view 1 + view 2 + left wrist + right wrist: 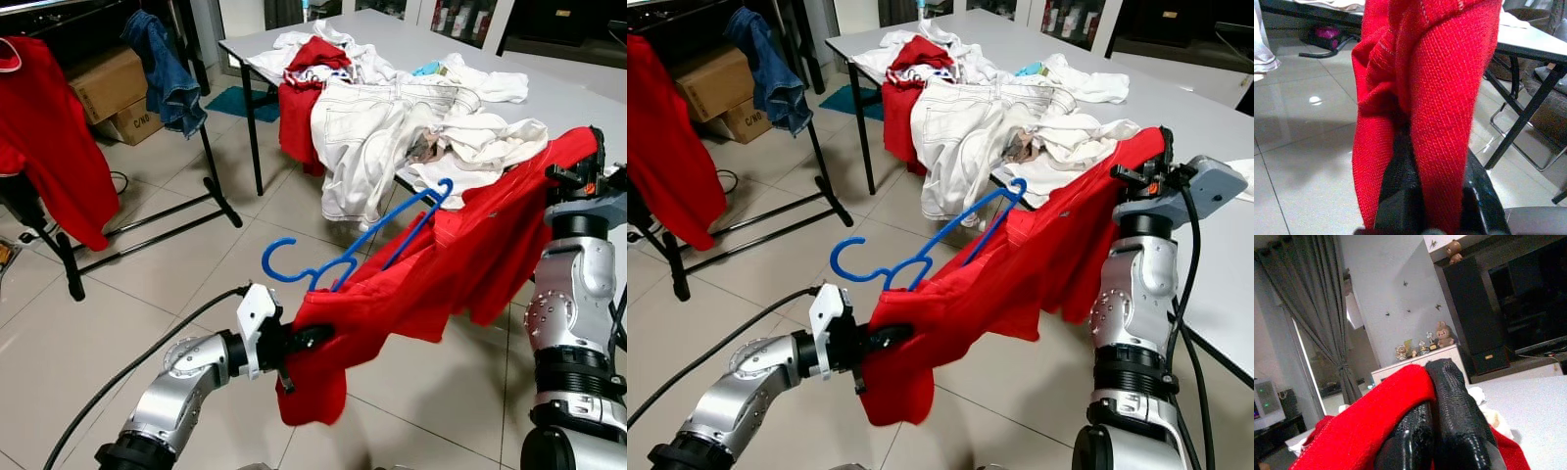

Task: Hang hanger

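One blue hanger (pixel 358 240) sits threaded into a red shirt (pixel 441 269), its hook sticking out toward the robot's left above the tiled floor (pixel 147 294). The shirt is stretched in the air between both arms, beside the table (pixel 549 98). The left gripper (pixel 306 338) is clamped on the shirt's lower end just under the hook, with a flap of cloth hanging below it. The right gripper (pixel 1136 176) is raised by the table's edge and pinches the shirt's far end; the right wrist view shows its black fingers (pixel 1454 416) pressed together with red cloth caught between them.

The left wrist view shows the knit of the shirt (pixel 1435 98) up close, folded over that gripper's fingers (pixel 1400 196), and black table legs (pixel 1518 122) behind it. The right wrist view shows a grey curtain (pixel 1317 318) and small figurines (pixel 1422 345) on a white cabinet.

On the table lies a heap of clothes (pixel 392 108), mostly white with some red, part of it hanging over the edge. To the robot's left stands a black rack (pixel 196 176) with a denim garment (pixel 167 69) and another red garment (pixel 49 137) on it, and cardboard boxes (pixel 113 93) behind.
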### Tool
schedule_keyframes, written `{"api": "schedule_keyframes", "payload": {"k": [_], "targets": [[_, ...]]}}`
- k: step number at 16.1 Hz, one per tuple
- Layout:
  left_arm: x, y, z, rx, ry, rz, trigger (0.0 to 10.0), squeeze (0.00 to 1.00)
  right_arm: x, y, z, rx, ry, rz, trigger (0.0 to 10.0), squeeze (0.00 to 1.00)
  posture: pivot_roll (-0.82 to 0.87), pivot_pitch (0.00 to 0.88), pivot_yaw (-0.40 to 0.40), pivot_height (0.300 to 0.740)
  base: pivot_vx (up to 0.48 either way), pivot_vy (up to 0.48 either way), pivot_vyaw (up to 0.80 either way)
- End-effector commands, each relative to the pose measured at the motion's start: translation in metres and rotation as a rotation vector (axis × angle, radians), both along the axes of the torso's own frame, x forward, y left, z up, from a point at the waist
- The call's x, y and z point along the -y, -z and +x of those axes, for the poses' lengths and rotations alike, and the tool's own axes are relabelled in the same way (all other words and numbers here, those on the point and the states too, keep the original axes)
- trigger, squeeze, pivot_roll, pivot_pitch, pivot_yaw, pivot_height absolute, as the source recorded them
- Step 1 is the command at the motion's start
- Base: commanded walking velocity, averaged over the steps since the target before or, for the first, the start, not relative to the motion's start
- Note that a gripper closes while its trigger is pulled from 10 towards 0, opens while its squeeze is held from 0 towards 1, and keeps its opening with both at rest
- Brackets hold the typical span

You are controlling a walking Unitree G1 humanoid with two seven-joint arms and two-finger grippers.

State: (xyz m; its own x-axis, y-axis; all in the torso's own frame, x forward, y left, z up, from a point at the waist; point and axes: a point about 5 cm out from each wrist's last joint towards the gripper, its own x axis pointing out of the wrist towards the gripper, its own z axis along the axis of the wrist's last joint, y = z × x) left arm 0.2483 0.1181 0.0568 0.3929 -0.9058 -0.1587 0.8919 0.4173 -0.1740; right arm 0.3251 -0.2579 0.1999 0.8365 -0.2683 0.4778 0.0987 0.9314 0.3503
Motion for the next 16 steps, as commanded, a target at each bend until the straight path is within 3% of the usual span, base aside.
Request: {"api": "schedule_keyframes", "payload": {"k": [1, 3, 7, 11, 14, 16], "targets": [[-0.021, 0.024, -0.011, -0.127, -0.048, 0.091, 10.0, 0.0, 0.021, -0.046, -0.01, 0.189, 0.085, 0.036, 4.8, 0.0, -0.1, 0.0, 0.04, 0.74, 0.0, 0.0, 0.0], [-0.02, 0.024, -0.009, -0.132, -0.049, 0.091, 10.0, 0.0, 0.017, -0.049, -0.011, 0.195, 0.062, 0.036, 4.7, 0.0, -0.09, 0.0, 0.036, 0.74, 0.0, 0.0, 0.0], [-0.026, 0.043, -0.018, -0.234, -0.01, 0.191, 10.0, 0.0, -0.006, -0.052, -0.016, 0.205, -0.056, 0.06, 4.6, 0.0, -0.1, 0.0, 0.035, 0.74, 0.0, 0.0, 0.0], [-0.024, 0.052, -0.027, -0.303, 0.047, 0.199, 10.0, 0.0, -0.013, -0.047, -0.018, 0.189, -0.093, 0.054, 4.8, 0.0, -0.11, 0.0, 0.04, 0.74, 0.0, 0.0, 0.0], [-0.023, 0.055, -0.026, -0.243, 0.04, 0.244, 10.0, 0.0, -0.008, -0.051, -0.016, 0.188, -0.059, 0.06, 4.9, 0.0, -0.11, 0.0, 0.041, 0.74, 0.0, 0.0, 0.0], [-0.025, 0.057, -0.023, -0.234, 0.015, 0.256, 10.0, 0.0, -0.011, -0.053, -0.014, 0.19, -0.078, 0.062, 7.1, 0.0, -0.1, 0.0, 0.035, 0.74, 0.0, 0.0, 0.0]]}}
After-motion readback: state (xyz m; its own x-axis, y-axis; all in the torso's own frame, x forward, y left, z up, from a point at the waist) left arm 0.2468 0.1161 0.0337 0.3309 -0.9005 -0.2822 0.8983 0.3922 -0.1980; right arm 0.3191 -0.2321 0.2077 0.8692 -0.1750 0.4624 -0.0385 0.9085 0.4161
